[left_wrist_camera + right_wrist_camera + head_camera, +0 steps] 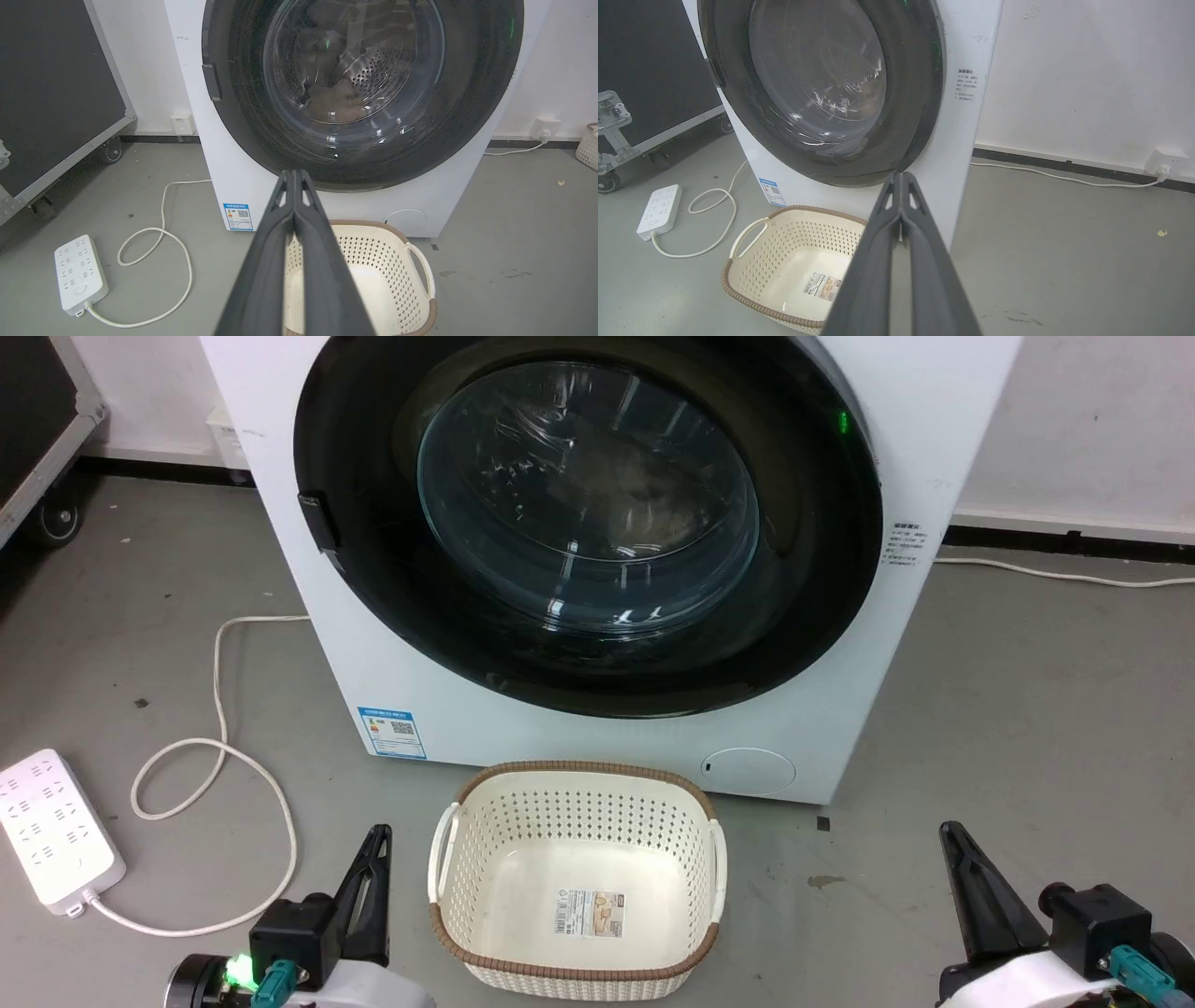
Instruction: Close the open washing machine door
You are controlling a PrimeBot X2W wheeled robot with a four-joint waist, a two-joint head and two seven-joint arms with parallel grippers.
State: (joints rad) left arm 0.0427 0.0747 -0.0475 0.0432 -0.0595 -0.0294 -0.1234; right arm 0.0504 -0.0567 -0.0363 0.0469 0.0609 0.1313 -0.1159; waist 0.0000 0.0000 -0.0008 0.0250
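The washing machine door (822, 569), a wide glossy black ring around a bulging clear glass bowl (588, 495), lies flat against the front of the white machine (653, 747). A dark handle piece (319, 527) sits on the ring's left edge. Laundry shows dimly through the glass in the left wrist view. My left gripper (381, 831) is low at the lower left, shut and holding nothing, well short of the door (476, 93). My right gripper (948, 828) is low at the lower right, also shut and holding nothing, its fingers (901, 175) pointing at the machine's right corner.
A cream perforated basket (579, 779) with a brown rim stands on the floor between my grippers, just before the machine. A white power strip (51, 831) and its looped cable (219, 756) lie at the left. A black wheeled case (37, 420) stands at the far left.
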